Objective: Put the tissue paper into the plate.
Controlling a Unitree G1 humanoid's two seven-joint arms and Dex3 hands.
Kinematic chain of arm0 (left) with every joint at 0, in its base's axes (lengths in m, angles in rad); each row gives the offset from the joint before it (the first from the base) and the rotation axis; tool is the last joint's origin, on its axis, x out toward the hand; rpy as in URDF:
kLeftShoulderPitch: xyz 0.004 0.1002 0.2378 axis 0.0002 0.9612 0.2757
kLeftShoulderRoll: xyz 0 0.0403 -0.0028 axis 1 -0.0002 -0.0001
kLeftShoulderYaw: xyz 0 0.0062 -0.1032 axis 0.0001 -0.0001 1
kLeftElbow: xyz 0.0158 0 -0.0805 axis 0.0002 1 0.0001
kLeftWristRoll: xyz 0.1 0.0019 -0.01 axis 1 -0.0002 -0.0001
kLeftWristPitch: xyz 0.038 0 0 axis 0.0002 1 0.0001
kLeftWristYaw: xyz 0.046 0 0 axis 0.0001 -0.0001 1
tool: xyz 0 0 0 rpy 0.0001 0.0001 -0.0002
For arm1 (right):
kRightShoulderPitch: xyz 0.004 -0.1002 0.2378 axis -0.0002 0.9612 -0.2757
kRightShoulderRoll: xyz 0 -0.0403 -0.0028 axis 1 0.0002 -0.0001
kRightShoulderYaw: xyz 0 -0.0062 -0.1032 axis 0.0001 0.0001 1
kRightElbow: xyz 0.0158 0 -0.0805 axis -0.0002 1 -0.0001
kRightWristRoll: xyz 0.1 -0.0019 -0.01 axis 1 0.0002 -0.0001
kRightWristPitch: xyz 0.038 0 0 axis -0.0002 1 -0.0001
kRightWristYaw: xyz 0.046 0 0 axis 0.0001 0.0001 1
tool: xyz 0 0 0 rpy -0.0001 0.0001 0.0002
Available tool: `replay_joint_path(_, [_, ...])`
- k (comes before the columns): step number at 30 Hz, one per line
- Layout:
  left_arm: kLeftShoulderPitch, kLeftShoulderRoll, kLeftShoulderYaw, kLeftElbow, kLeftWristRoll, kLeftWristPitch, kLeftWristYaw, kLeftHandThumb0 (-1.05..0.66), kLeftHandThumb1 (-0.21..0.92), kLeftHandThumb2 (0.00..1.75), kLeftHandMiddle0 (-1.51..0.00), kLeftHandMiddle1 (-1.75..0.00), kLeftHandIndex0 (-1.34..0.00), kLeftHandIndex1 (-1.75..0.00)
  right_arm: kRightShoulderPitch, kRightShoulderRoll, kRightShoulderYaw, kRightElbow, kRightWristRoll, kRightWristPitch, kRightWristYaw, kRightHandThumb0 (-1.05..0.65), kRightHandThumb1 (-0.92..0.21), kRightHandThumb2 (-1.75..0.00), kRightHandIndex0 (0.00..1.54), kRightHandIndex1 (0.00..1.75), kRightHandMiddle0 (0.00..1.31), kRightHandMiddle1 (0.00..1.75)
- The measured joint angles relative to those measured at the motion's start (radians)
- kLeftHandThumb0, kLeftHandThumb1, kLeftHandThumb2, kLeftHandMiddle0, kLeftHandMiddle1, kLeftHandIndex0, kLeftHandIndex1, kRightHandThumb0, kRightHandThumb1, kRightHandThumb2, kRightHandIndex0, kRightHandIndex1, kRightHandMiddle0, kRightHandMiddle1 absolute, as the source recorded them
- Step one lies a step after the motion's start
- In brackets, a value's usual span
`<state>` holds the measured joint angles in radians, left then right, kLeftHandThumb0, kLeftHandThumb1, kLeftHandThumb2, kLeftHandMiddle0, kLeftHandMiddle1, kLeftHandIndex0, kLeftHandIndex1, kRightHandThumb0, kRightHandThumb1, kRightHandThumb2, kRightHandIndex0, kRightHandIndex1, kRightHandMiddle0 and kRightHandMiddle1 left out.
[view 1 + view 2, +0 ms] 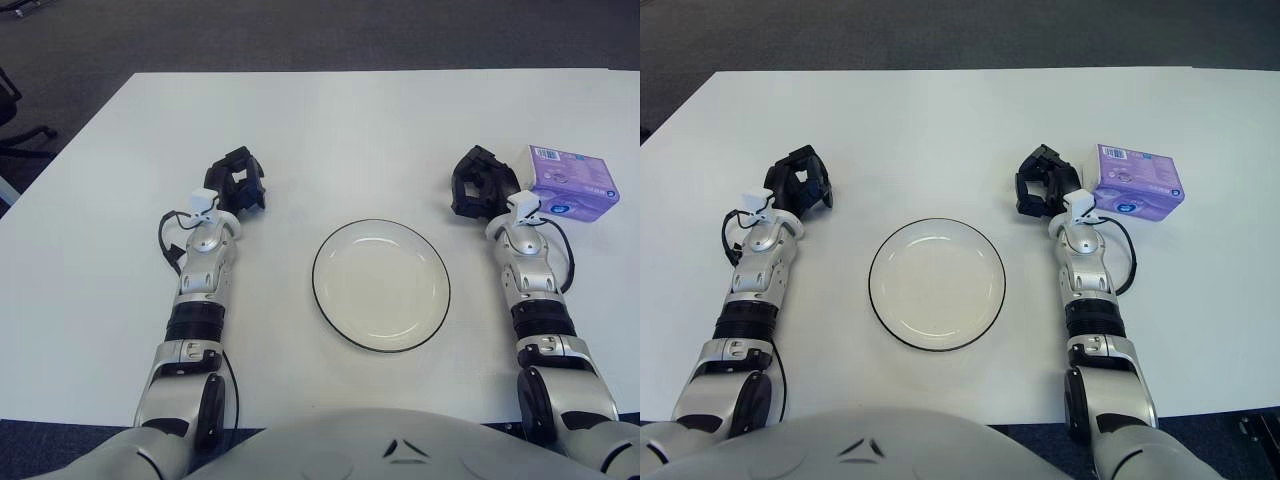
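White table (330,120), seen from above. Empty white plate (381,285) with dark rim, centre near side, between the two arms. Purple tissue pack (570,182) lying flat at far right of table, well right of plate, not in it. Right hand (482,182) just left of the pack, very close, contact unclear; fingers loosely curled, nothing grasped. Left hand (238,180) far-left of plate, well apart from it, fingers also loosely curled, holding nothing. Both forearms stretched forward over table from near edge, either side of plate. Black cable looped beside each wrist. Dark carpet (300,30) beyond far edge of table. Part of a chair base (20,135) at far left on the carpet. Robot torso along bottom edge of view.
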<state>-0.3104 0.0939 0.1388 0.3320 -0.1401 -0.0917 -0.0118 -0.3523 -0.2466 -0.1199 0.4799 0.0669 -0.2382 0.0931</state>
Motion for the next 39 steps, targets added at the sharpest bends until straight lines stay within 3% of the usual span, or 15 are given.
replay_joint_path(12, [0.000, 0.000, 0.000, 0.000, 0.000, -0.001, 0.000, -0.40, 0.70, 0.94, -1.29, -1.75, -0.94, -1.75, -0.003, 0.004, -0.014, 0.010, 0.039, -0.029, 0.061, -0.46, -0.39, -1.22, 1.21, 1.75, 0.56, 1.75])
replay_joint_path(23, [0.001, 0.000, 0.000, -0.005, 0.000, -0.011, -0.003, -0.40, 0.70, 0.92, -1.30, -1.75, -0.94, -1.75, -0.004, 0.011, -0.042, 0.005, 0.044, -0.082, 0.056, -0.43, -0.47, -1.12, 1.02, 1.75, 0.49, 1.75])
replay_joint_path(34, [0.001, 0.000, 0.001, -0.010, 0.000, -0.029, -0.011, -0.39, 0.68, 0.93, -1.31, -1.75, -0.97, -1.75, 0.073, 0.024, -0.051, -0.222, 0.034, -0.042, -0.027, -0.42, -0.52, -1.06, 0.81, 1.75, 0.45, 1.75])
replay_joint_path(35, [0.001, 0.000, 0.002, -0.010, 0.000, -0.030, -0.012, -0.39, 0.68, 0.93, -1.31, -1.75, -0.97, -1.75, 0.084, 0.024, -0.048, -0.251, 0.029, -0.028, -0.039, -0.27, -0.43, -1.16, 0.76, 1.75, 0.45, 1.71])
replay_joint_path(39, [0.001, 0.001, 0.001, -0.009, 0.000, -0.038, -0.014, -0.39, 0.68, 0.94, -1.31, -1.75, -0.97, -1.75, 0.126, 0.021, -0.040, -0.370, -0.019, 0.036, -0.083, -0.08, -0.34, -1.28, 0.66, 1.75, 0.44, 1.68])
